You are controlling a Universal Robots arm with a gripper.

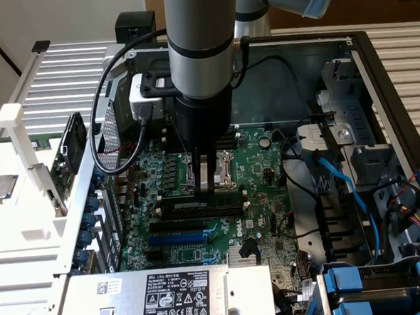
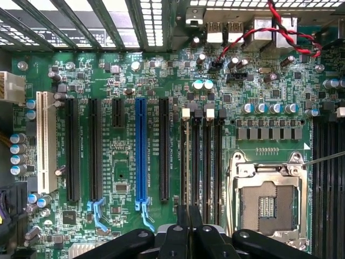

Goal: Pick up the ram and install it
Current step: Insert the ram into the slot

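Note:
The ram [image 1: 225,195] stands on edge along one of the black memory slots [image 2: 207,162] of the green motherboard [image 1: 266,175], next to the CPU socket [image 2: 267,205]. In the wrist view the ram [image 2: 188,162] shows only as a thin edge running from the white end clip down to my fingers. My gripper [image 1: 202,189] points straight down inside the open computer case. The gripper [image 2: 190,213] has its fingers pressed together over the ram's top edge, about midway along it. The ram's label and chips are mostly hidden.
The silver power supply [image 1: 180,295] sits at the near edge of the case. Blue cables [image 1: 344,183] and blue drive carriers [image 1: 351,295] fill the exterior view's right. Black and blue expansion slots [image 2: 141,151] lie beside the memory slots. A loose CPU [image 1: 0,187] rests on the white surface outside.

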